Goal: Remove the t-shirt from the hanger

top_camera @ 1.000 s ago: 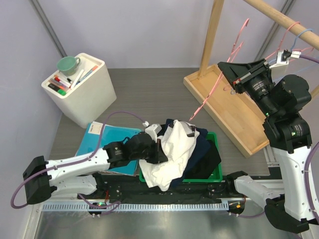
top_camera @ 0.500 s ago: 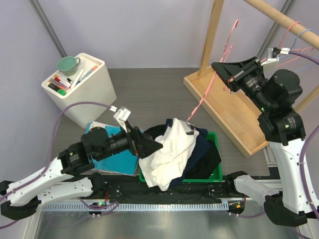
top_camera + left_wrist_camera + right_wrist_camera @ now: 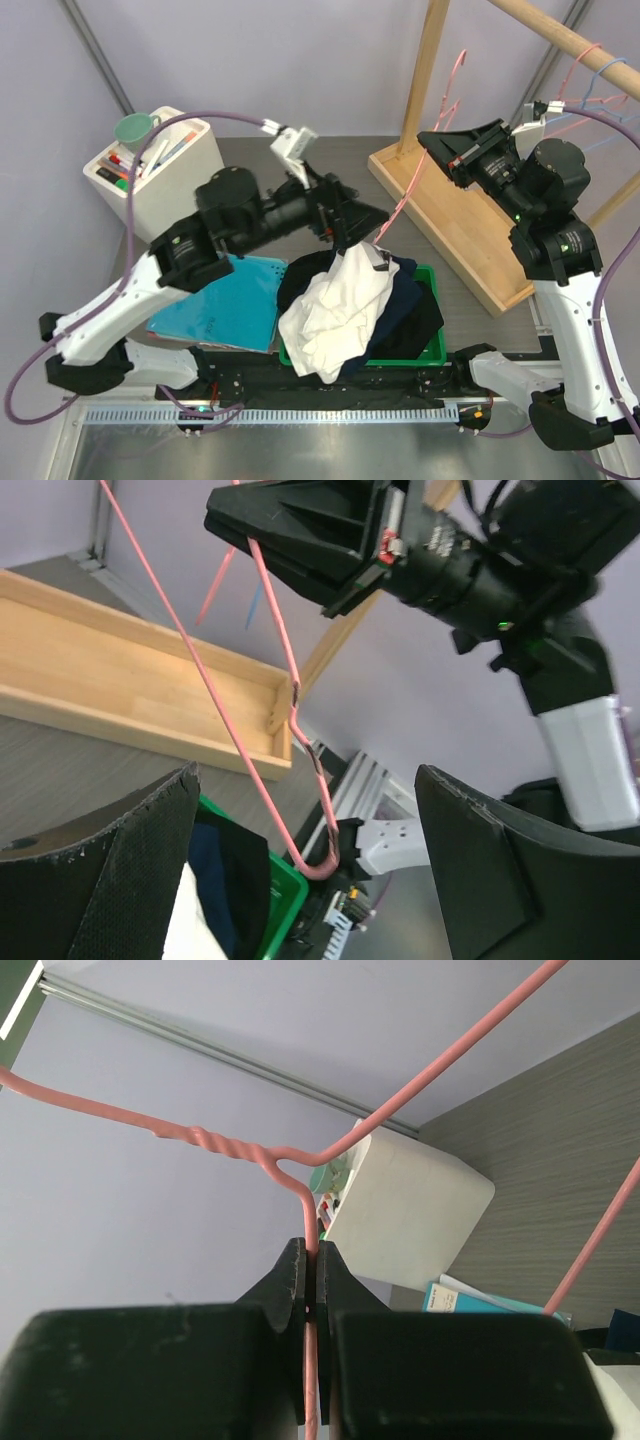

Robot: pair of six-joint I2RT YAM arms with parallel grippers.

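Observation:
The pink wire hanger [image 3: 404,207] hangs bare, slanting down from my right gripper [image 3: 428,142], which is shut on one shoulder just below the twist [image 3: 312,1260]. The white t-shirt [image 3: 335,305] lies crumpled over dark clothes in the green bin [image 3: 436,350], off the hanger. My left gripper [image 3: 362,224] is raised above the bin with its jaws wide open and nothing in them. In the left wrist view the hanger's lower bend [image 3: 315,865] shows between its fingers [image 3: 120,870], farther off, and a bit of white t-shirt [image 3: 195,925] sits at the bottom.
A wooden tray [image 3: 470,230] and the wooden rack post [image 3: 425,70] stand at the back right, with more hangers on the rail above. A white box [image 3: 170,190] of pens with a green cup is at the back left. A teal book [image 3: 215,300] lies left of the bin.
My left gripper opened, let go of the white t-shirt, and rose from the bin up and right toward the hanger. The right gripper shifted the hanger a little down and left.

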